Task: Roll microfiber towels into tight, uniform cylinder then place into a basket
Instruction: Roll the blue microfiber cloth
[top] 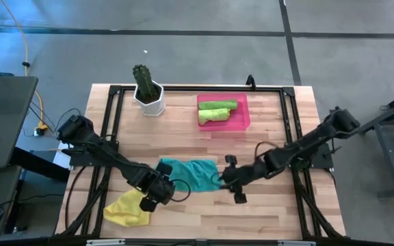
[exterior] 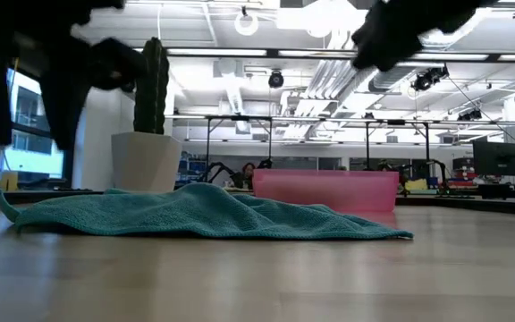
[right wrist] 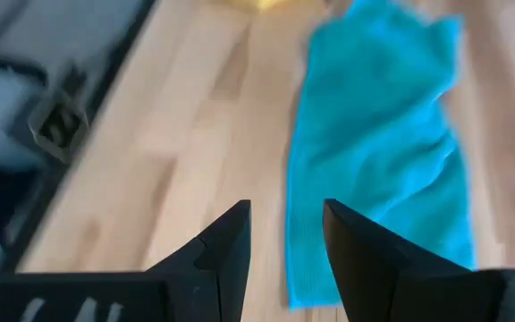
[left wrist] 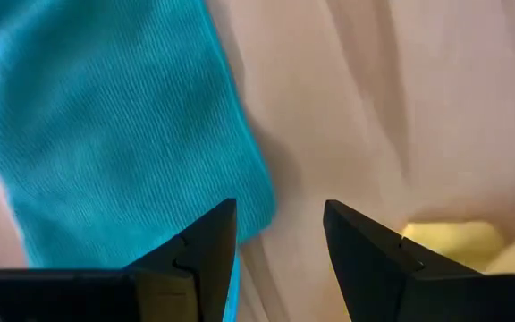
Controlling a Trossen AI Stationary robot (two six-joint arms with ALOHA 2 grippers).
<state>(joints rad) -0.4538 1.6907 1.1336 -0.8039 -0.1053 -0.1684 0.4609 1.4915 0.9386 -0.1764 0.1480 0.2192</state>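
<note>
The teal blue towel (top: pixel 190 173) lies spread flat on the table, with low wrinkles in the low view (exterior: pixel 204 213). The yellow towel (top: pixel 127 208) lies crumpled near the table's near left corner. Two lime green towels (top: pixel 216 111) lie rolled in the pink basket (top: pixel 243 123) at the far middle. My left gripper (top: pixel 159 194) is open above the table, between the teal towel's near left edge (left wrist: pixel 249 179) and the yellow towel (left wrist: pixel 454 241). My right gripper (top: pixel 223 180) is open above the teal towel's right edge (right wrist: pixel 293 259).
A white pot with a cactus (top: pixel 149 92) stands at the far left of the table, left of the basket. A black frame (top: pixel 183 87) runs around the table's edges. Bare wood lies between the teal towel and the basket.
</note>
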